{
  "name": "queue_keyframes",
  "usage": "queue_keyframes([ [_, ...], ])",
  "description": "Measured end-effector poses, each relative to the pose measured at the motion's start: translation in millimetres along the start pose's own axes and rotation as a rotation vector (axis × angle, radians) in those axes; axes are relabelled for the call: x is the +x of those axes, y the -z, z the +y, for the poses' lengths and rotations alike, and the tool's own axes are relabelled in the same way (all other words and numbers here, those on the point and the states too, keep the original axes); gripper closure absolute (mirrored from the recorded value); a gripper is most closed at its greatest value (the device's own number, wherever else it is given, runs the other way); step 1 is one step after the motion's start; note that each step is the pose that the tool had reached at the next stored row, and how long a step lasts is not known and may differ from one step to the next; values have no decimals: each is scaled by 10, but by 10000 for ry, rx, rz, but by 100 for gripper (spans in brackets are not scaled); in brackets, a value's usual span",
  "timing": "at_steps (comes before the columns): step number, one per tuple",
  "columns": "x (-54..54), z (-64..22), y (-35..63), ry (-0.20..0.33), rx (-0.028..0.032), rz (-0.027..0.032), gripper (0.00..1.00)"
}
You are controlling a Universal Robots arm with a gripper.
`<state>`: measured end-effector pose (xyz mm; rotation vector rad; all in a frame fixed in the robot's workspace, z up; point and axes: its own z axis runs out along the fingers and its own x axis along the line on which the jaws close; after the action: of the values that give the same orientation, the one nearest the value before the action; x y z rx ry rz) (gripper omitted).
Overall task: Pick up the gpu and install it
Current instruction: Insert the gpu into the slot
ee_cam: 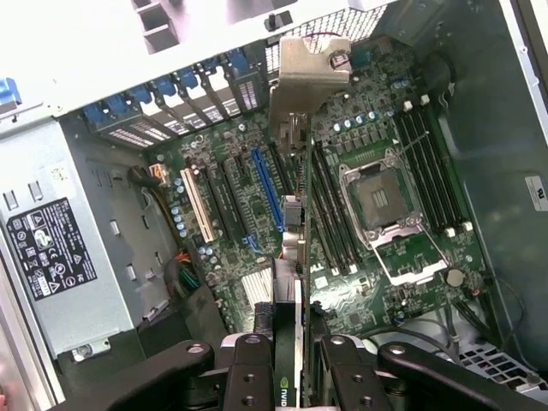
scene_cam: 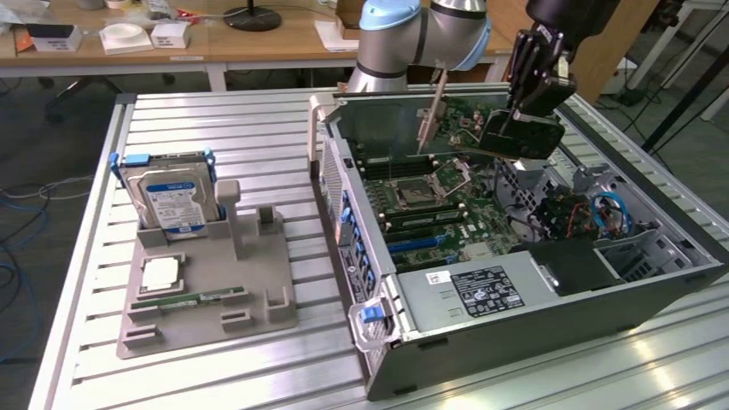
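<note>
My gripper [scene_cam: 527, 113] is shut on the gpu [scene_cam: 515, 137] and holds it in the air over the open computer case [scene_cam: 672, 282]. The gpu is a green card with a black cooler, and its silver end bracket [scene_cam: 431, 115] points toward the case's back wall. In the wrist view I see the gpu [ee_cam: 295, 248] edge-on, clamped between my two black fingers [ee_cam: 248, 368], its bracket [ee_cam: 308, 73] hanging above the motherboard [ee_cam: 411, 291]. A long blue slot [ee_cam: 267, 193] lies just beside the card's line. The card is clear of the board.
A silver power supply [scene_cam: 473, 290] fills the case's near end. On the slatted table [scene_cam: 228, 128] stands a grey holder [scene_cam: 205, 316] with a hard drive [scene_cam: 171, 201], a processor chip [scene_cam: 160, 273] and a memory stick [scene_cam: 188, 301]. Wooden desks stand behind.
</note>
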<state>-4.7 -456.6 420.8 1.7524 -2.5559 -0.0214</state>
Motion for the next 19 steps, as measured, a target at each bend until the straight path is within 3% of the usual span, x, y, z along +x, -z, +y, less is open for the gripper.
queue_keyframes([
  [19, 0, 0, 1, 781, 21, 28, 74],
])
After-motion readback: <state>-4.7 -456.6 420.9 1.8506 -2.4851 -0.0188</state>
